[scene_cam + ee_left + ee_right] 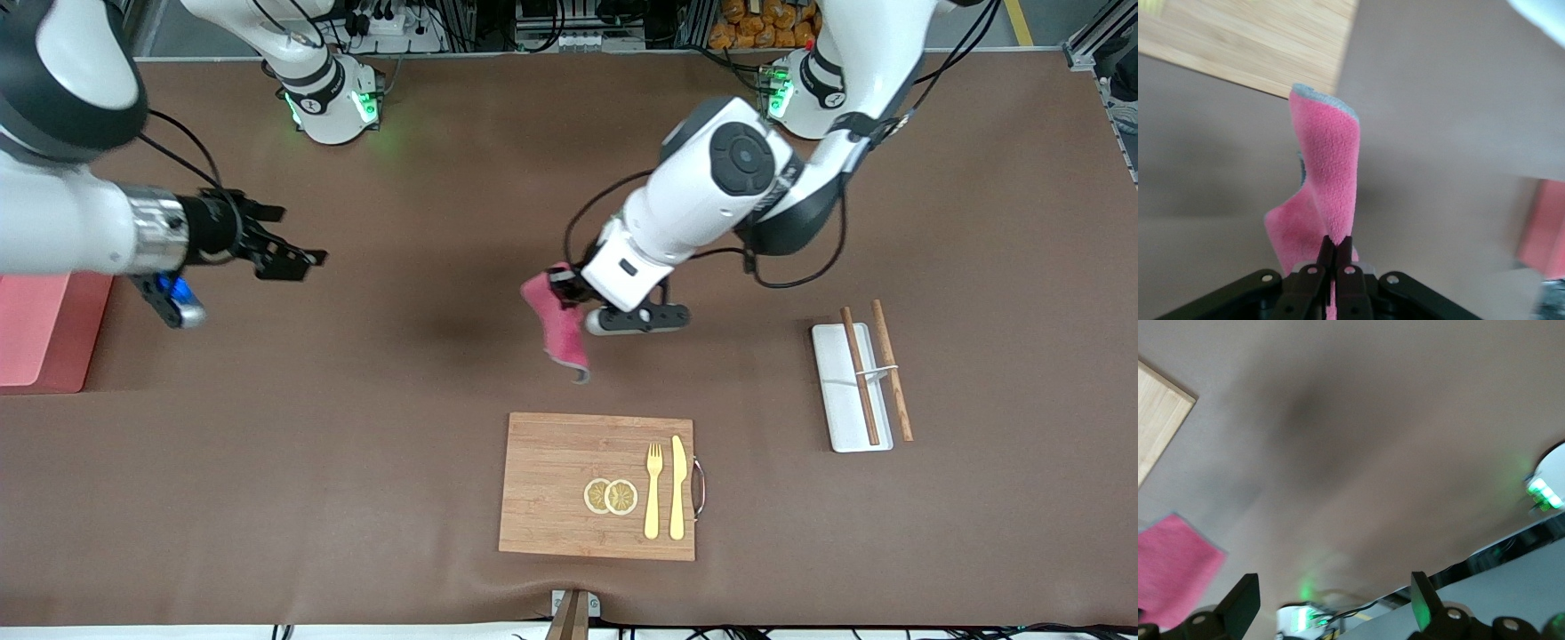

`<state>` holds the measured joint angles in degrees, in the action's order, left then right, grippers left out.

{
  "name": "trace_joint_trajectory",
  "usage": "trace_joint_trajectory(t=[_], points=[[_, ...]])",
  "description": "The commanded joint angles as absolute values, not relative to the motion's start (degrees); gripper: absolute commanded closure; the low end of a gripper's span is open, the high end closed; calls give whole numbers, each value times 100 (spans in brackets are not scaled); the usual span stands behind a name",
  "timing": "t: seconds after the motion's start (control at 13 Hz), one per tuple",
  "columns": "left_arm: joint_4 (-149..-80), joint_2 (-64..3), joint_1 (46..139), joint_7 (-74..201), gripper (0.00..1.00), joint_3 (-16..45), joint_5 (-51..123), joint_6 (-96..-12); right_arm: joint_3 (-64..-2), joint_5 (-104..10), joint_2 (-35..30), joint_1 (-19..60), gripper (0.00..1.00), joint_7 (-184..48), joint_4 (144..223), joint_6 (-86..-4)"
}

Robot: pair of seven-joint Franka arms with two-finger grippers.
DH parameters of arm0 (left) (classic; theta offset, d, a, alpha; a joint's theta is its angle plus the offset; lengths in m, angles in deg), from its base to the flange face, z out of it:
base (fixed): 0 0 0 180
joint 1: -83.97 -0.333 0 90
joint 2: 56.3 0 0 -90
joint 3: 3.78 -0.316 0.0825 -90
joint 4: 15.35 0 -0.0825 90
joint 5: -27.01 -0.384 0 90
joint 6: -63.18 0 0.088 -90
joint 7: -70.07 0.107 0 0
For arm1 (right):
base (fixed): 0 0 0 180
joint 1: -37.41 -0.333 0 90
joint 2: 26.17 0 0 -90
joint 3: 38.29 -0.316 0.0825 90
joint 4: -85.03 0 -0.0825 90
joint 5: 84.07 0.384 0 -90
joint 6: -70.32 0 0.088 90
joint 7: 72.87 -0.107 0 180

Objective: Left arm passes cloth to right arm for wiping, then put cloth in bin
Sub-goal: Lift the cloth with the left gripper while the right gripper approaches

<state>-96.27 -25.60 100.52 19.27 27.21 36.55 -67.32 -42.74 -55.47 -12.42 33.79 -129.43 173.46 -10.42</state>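
The left arm (711,191) reaches in from its base toward the middle of the brown desk (400,427), and the left gripper (569,289) hangs in the air over bare desk, between the two bases and the wooden board (569,484). Its jaws are pinched tight on one end of the cloth (558,324), which dangles from them in a loose fold with its grey edge showing at the free end; in the left wrist view the cloth (1328,187) rises straight out of the closed fingertips (1313,270), with a corner of the board (1238,40) in view past it. The cloth touches neither the desk nor the board. The right arm (62,222), the one with the shiny silver wrist cylinder, comes in at its own end of the desk, and the right gripper (280,249) hovers over bare desk well apart from the cloth, its jaws spread wide and holding nothing; the right wrist view shows its two fingers (1241,607) far apart with the pink cloth (1175,577) at the edge of the picture. The bin (49,333) sits on the desk at the right arm's end, partly under that arm. On the board lie two lemon slices (610,496) touching each other, with a fork (653,489) and a knife (678,487) side by side just beside them. Toward the left arm's end stands a narrow white tray (836,391) with two brown chopsticks (876,373) laid on it.
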Motion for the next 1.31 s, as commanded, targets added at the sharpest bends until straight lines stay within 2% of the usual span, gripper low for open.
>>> trace_joint_trajectory(t=[0.0, 0.38, 0.62, 0.92, 1.0, 1.23], points=[[-9331, -2369, 10478, 1332, 100, 2681, 4080, -7355, -4215, -5191, -869, 3021, 0, -13588, 17266, -1464], [-9068, -2185, 10629, 672, 100, 2698, 4107, -8243, -4215, -4286, -377, 2915, 0, -14001, 17301, -1888], [-9050, -2123, 10629, 653, 100, 2716, 4107, -8307, -4215, -3749, -350, 2679, 0, -14590, 17380, -2081], [-9050, -2114, 10647, 653, 100, 2716, 4107, -8325, -4215, -3363, -324, 2389, 0, -14679, 17608, -2765], [-9058, -2114, 10647, 653, 100, 2707, 4107, -8325, -4215, -3223, -315, 2292, 12, -14679, 17687, -2924], [-9067, -2106, 10647, 653, 100, 2707, 4107, -8334, -4207, -2835, -174, 2300, 95, -14661, 17671, -2987]])
